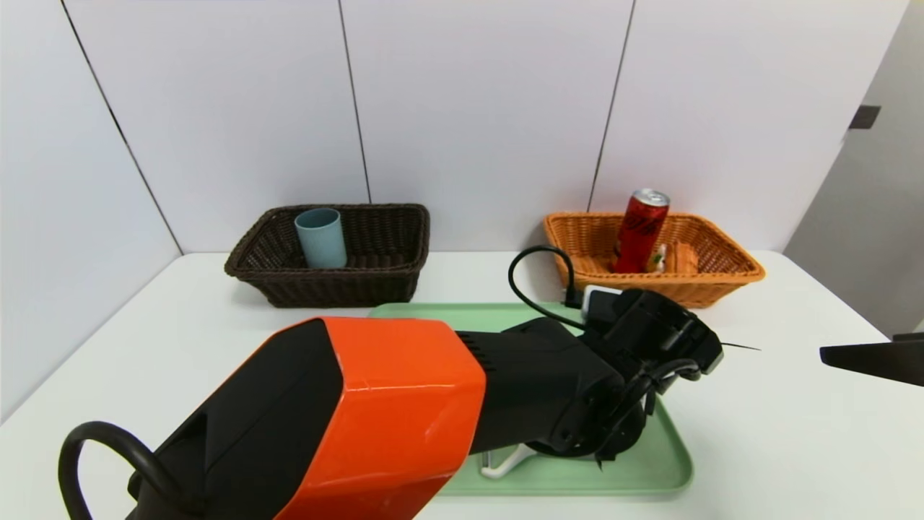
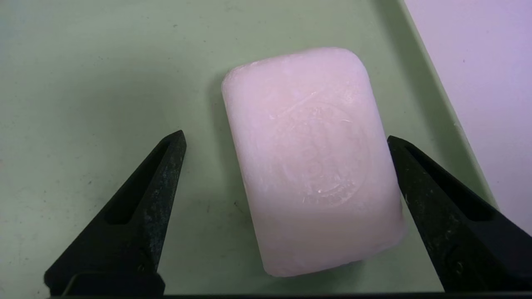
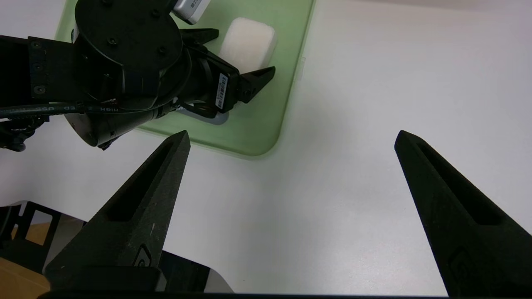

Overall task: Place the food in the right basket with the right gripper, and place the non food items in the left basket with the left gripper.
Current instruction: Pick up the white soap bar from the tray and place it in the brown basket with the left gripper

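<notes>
Table (image 1: pixel 801 404), white and backed by pale panels, carries everything here, with a green tray (image 1: pixel 675 462) lying on it beneath the left arm. Behind the tray stand two wicker baskets: the orange-tan one (image 1: pixel 722 271) holds the red can (image 1: pixel 641 231) and the cake (image 1: pixel 682 258), the dark brown one (image 1: pixel 339 289) the blue-grey cup (image 1: pixel 321 238). The right gripper (image 3: pixel 293 139) waits open and empty above the table beside the tray. The left gripper (image 2: pixel 286 139), over the tray, is spread wide around the white bar (image 2: pixel 311 162), one finger against its side, the other apart, so nothing is gripped. Smallest, the peeler (image 1: pixel 509 462) lies partly hidden on the tray. Picking up the bar seems the step in hand; next calls for centring, closing squarely, then lifting towards the brown basket.
</notes>
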